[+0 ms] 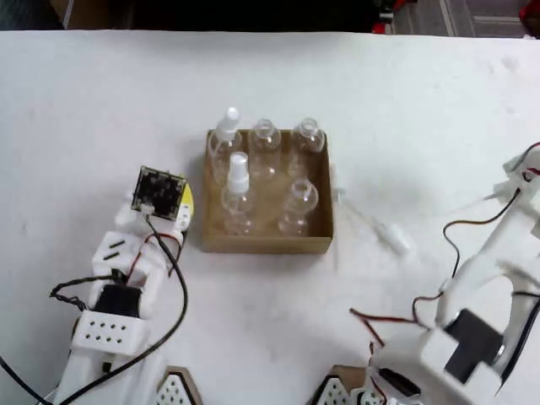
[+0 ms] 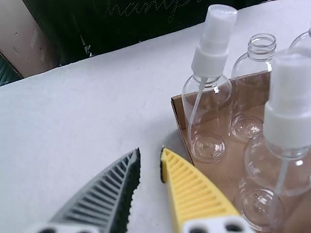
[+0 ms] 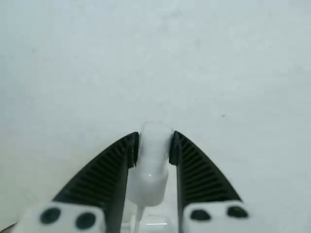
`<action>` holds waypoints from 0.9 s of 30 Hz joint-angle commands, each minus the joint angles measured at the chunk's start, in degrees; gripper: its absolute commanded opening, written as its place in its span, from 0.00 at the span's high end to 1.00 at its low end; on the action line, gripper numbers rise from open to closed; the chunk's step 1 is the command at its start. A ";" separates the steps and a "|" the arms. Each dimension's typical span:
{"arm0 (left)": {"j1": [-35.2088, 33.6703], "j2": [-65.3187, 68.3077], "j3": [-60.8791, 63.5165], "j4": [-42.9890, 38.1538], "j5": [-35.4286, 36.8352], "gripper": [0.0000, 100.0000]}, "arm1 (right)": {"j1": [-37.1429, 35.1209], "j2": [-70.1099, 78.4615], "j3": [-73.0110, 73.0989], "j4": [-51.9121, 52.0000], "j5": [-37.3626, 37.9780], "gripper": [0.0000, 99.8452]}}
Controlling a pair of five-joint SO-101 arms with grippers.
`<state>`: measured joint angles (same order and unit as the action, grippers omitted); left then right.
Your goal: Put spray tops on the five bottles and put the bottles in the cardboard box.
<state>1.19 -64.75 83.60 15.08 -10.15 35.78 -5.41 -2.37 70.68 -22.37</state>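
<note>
While the right gripper (image 3: 154, 145) is clamping a white spray top (image 3: 148, 182) between its black fingers (image 3: 104, 179), just above the bare white table (image 1: 101, 101), the left gripper (image 2: 149, 167) is hovering low over the table just left of the cardboard box (image 1: 266, 245), with its grey finger (image 2: 104, 199) and yellow finger (image 2: 194, 194) standing a narrow gap apart and gripping nothing. All five bottles are standing upright inside the box, which is sitting near the middle of the table. Two of them are wearing spray tops: the far-left bottle (image 1: 226, 139) and the near-left bottle (image 1: 238, 190), both on the side nearest the left arm. Three are showing open necks: the far-middle bottle (image 1: 264, 139), the far-right bottle (image 1: 308, 137) and the near-right bottle (image 1: 299, 202). A loose spray top (image 1: 392, 236) is lying on its side on the table just right of the box, apart from its wall, with its thin tube pointing toward the box's far-right corner. From the left wrist camera, the capped far-left bottle is rising behind the box's left wall, an open-necked bottle is standing beside it, and the second capped bottle is looming closer at the right. The right arm is resting at the near-right part of the table, well apart from the box.
</note>
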 commanded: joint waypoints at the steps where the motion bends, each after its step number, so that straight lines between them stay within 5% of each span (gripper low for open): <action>1: 0.22 0.31 0.00 -0.97 -0.44 0.93 | -0.22 -7.96 -2.02 2.77 0.79 0.97; 19: 0.48 0.31 0.00 -0.97 -0.44 0.93 | -8.40 -28.35 -2.20 8.40 10.64 0.97; 27: 0.22 0.22 0.00 -0.97 -0.44 0.93 | -22.99 -34.15 -1.93 9.63 24.88 0.98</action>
<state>1.19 -64.75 83.60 15.08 -10.15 18.37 -36.62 -2.37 79.30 -3.21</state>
